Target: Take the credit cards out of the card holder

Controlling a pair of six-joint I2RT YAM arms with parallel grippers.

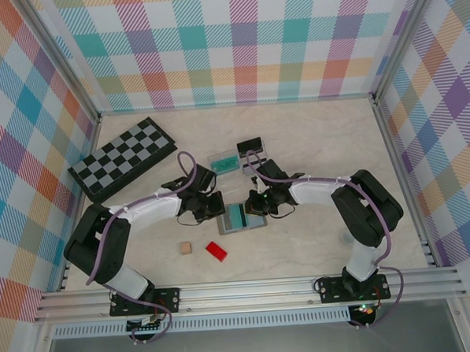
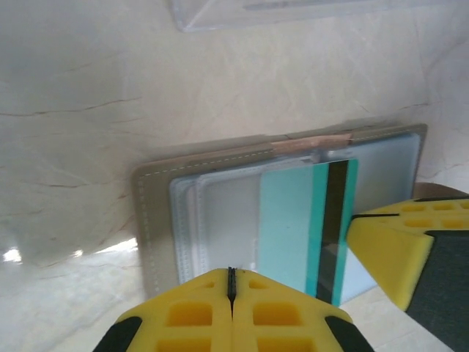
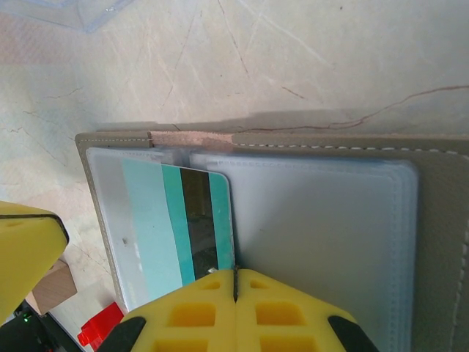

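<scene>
The left gripper (image 2: 231,282) and right gripper (image 3: 234,282) were both clenched shut. Just ahead of their tips lay the open holder (image 3: 440,220), with a teal card (image 3: 157,220) in its clear pocket reaching the right gripper's tips.

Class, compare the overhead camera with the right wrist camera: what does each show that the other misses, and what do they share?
Overhead: the chessboard and a black card lying apart. Right wrist: white stitching edging the card holder, and the right gripper shut at a long edge of the teal card. Shared: the open card holder, the teal card in it, the red block.
</scene>
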